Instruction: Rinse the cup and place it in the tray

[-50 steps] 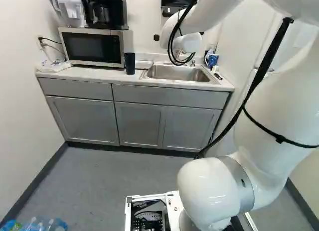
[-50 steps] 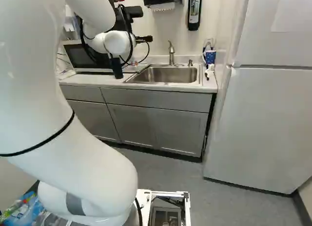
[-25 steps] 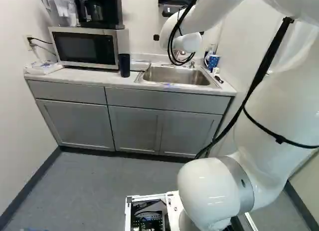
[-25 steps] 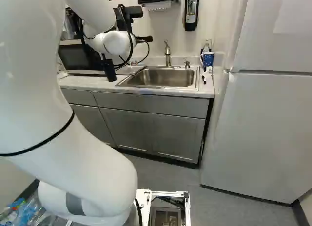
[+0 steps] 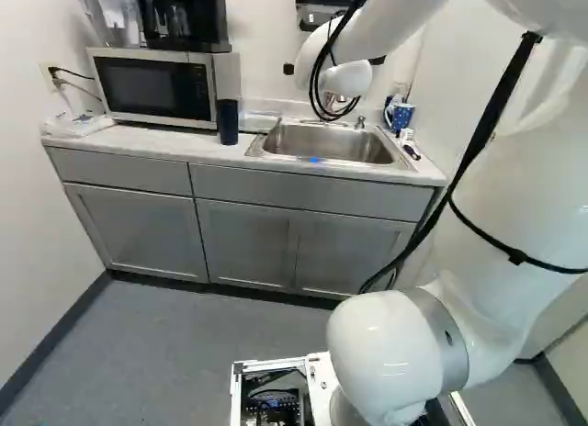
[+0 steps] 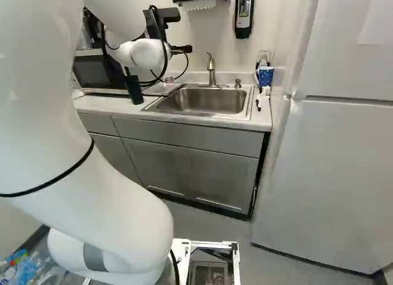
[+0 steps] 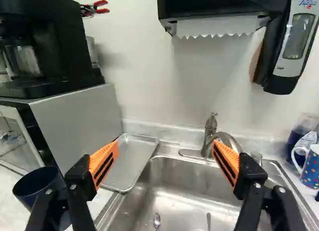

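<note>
Currently upright on the counter [image 5: 169, 143], a dark blue cup [image 5: 228, 122] awaits a rinse beside the front corner of a microwave [image 5: 152, 88], just short of the sink [image 7: 185, 188]. The robot's gripper [image 7: 166, 145] stands with its two orange-padded fingers wide apart, nothing held between them, facing the faucet [image 6: 211, 69] over the basin. The job appears to be at its approach stage, with the pick-up, the rinse and the placing all ahead. The next move calls for bringing the open fingers across to the cup, which lies outside the gap and partly behind one finger in the wrist view, then lining them up on either side of its wall before closing. A finger coming in too low or off line could tip it. The metal tray [image 7: 130, 162], shallow and rimmed, lies between the microwave and the sink, near the cup. Tall, smooth and plain, the cup shows a round open mouth facing up and no visible handle; whether anything is inside cannot be told. A spotted mug [image 7: 312, 167] stands across the sink, seemingly not the one meant.
</note>
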